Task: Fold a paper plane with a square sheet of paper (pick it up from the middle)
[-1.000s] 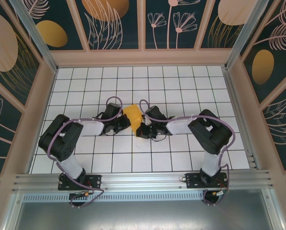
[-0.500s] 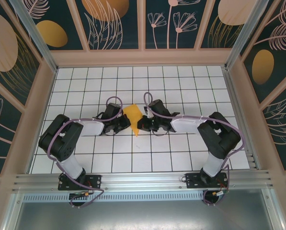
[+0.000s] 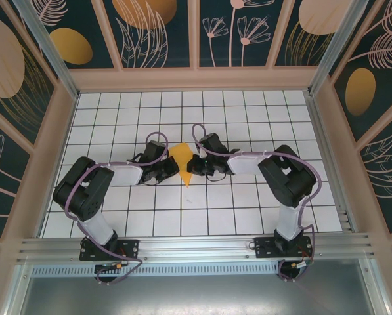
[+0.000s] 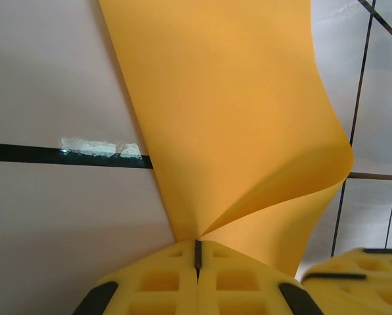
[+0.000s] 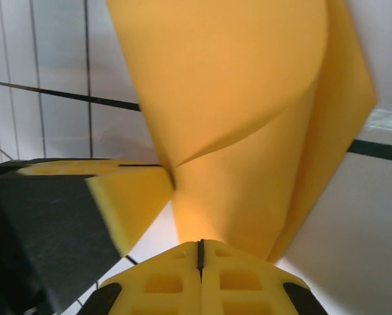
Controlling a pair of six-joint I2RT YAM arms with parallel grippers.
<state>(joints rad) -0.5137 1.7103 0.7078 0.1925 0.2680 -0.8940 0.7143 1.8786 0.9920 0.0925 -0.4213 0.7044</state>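
One orange sheet of paper [image 3: 181,159] and two grippers, both on it, over the white grid table [image 3: 248,111]. The left gripper [image 3: 171,169] is clenched on the sheet, its two yellow fingers [image 4: 156,282] pressed flat together with paper rising straight out of the seam. The right gripper [image 5: 200,246] moves, closed and empty, over the same sheet just beside it, tips almost touching. Beyond both pairs of fingers the paper curls into one loose fold.

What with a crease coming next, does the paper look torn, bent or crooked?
No tear shows. The paper, pinched by the left gripper, bulges in a loose curl instead of lying flat.
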